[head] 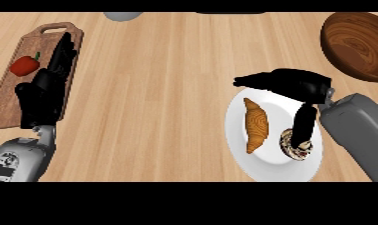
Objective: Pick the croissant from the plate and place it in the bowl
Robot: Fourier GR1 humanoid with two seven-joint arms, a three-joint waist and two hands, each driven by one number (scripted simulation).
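No brand, label or writing can be read anywhere on the counter.

At the far left a wooden cutting board [22, 76] lies along the counter's edge, a red pepper [25, 65] resting on it. The left hand [46, 91] shows over the board's right side, fingers straight and pointing up the view, holding nothing.

The middle of the wooden counter [162, 84] is bare, wide room between the board and the plate. At the top edge a grey rounded object [122, 16] is cut off by the frame.

Right of centre sits the white plate [258, 166], reaching close to the lower edge. The croissant [255, 125] lies on its left half, upright in the view, untouched. A round, dark-streaked pastry lies on the plate's right half.

The right hand [291, 84] hovers over the plate's upper right rim, fingers extended leftward above the croissant, thumb pointing down over the round pastry; it is spread and grips nothing.

The wooden bowl [353, 44] sits at the upper right corner, partly cut off, apart from the plate.
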